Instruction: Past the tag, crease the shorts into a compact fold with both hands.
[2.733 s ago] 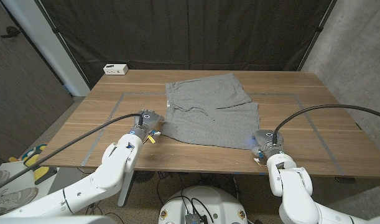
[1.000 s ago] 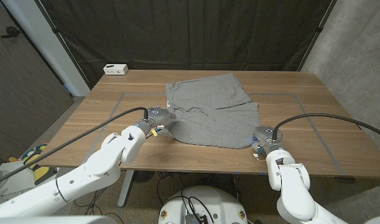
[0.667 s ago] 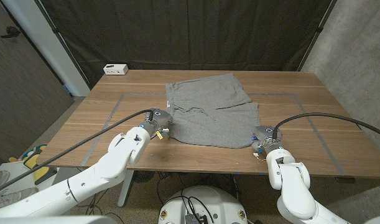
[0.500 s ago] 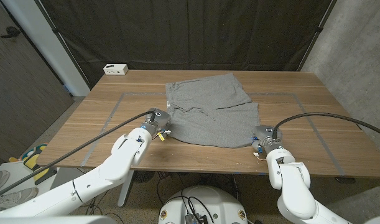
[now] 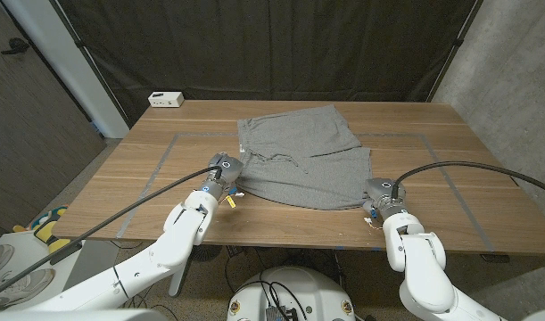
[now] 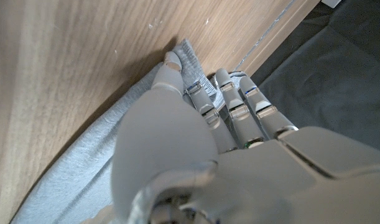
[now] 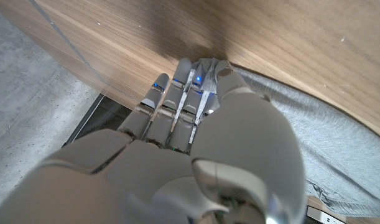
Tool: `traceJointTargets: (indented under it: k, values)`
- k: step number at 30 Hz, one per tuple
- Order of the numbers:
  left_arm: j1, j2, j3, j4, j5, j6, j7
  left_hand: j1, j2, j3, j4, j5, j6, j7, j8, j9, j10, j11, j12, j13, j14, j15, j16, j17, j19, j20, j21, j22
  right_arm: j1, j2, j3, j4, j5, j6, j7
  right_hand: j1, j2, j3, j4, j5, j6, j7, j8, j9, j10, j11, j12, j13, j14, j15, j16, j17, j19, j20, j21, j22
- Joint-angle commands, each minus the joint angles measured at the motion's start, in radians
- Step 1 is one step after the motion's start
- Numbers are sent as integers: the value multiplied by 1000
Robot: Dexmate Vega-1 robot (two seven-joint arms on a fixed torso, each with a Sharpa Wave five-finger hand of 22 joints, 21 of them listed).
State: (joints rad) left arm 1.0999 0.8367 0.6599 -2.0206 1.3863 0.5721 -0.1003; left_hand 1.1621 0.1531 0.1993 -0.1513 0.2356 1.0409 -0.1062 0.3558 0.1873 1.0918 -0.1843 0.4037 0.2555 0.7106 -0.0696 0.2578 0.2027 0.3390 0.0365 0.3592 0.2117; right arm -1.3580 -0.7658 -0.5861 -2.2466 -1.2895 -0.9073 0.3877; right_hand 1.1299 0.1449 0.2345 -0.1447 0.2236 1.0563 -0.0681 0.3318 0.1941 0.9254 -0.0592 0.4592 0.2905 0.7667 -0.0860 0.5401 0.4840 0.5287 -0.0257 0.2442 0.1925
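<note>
A black curtain hangs behind the wooden table point(image 5: 120, 178), and a small white box point(image 5: 166, 99) stands at the far left corner of the top. On the wood there are lines of grey tape point(image 5: 161, 160) that mark a rectangle. The grey shorts point(image 5: 299, 152) lie spread in the middle of the table, reaching past the far line of this rectangle, with the waistband toward the left and a thin drawstring point(image 5: 276, 159) across the cloth.

The left hand point(image 5: 224, 175) is at the near left corner of the shorts. In the left wrist view the fingers point(image 6: 230, 109) are curled over the edge of the cloth and the thumb presses a small piece of grey fabric, so I judge it is pinching this corner. The right hand point(image 5: 376, 198) is at the near right corner; in the right wrist view its thumb and fingers point(image 7: 177, 93) close on a small fold of the hem point(image 7: 205, 65), so it holds the cloth too.

The shorts look light and very soft, like thin jersey. I think they will sag between the two hands and will not keep a crease alone. The corners seem the best place to hold, both lifted level, otherwise the middle may drag and wrinkle.
</note>
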Motion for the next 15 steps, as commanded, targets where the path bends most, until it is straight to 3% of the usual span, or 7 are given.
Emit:
traceJointTargets:
  k: [1,12,15]
  values:
    - [20,-2,-22,-14,-64,3,92,4,26,19,30,-1,-4,0,-4,5,-3,-13,7,52,-1,-159,-13,1,-4,13,9,3,-42,-4,34,-18,89,3,-181,5,10,-1,10,-3,-10,-7,-8,9,-15,-20,6,11,-4,-115,-8,3,-9,-19,3,3]
    - [62,58,-80,-162,-144,-7,-4,17,25,36,31,7,15,17,5,11,4,-6,22,77,-8,-163,-28,2,-13,12,9,4,-63,-24,31,-58,119,-22,-277,10,23,1,21,4,-19,-13,0,34,-13,-57,23,31,-15,-127,-31,5,-25,-37,2,7]
    - [77,72,-93,-199,-130,5,-43,22,23,40,29,8,20,19,7,12,5,-5,26,83,-9,-164,-31,3,-15,12,10,4,-74,-31,39,-71,133,-23,-307,11,22,0,22,5,-18,-12,3,38,-14,-44,26,35,-16,-127,-35,5,-26,-38,3,7]
